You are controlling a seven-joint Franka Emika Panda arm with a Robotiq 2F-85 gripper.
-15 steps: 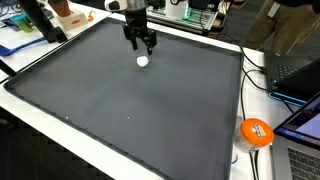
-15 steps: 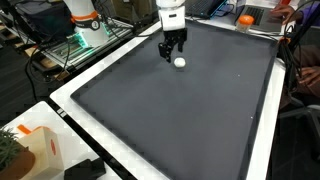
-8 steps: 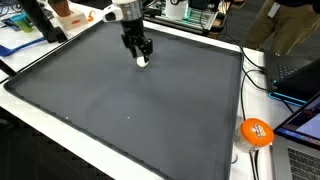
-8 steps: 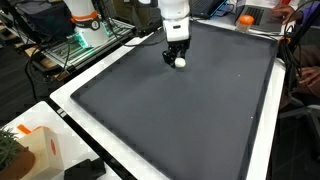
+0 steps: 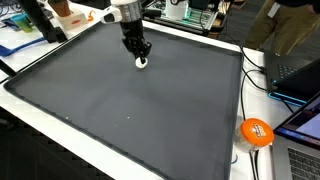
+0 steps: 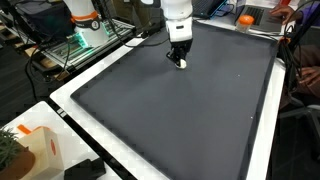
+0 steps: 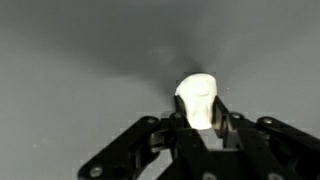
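A small white object [image 7: 197, 98] sits on the dark grey mat [image 5: 130, 110] near its far edge. My gripper [image 7: 198, 120] has come down over it, and in the wrist view both black fingers press against its sides, so it is shut on the object. In both exterior views the white object [image 5: 142, 63] [image 6: 183, 65] shows just below the gripper [image 5: 140, 58] [image 6: 179, 60], resting on or just above the mat [image 6: 180, 120]. Its upper part is partly hidden between the fingers.
A white border [image 5: 150, 160] frames the mat. An orange round item [image 5: 256, 132] [image 6: 245, 19] lies off the mat by laptops [image 5: 300, 75] and cables. A second robot base [image 6: 85, 25] and a cardboard box [image 6: 35, 150] stand beyond other edges.
The gripper moved down over the white object and its fingers closed from wide apart onto the object's sides.
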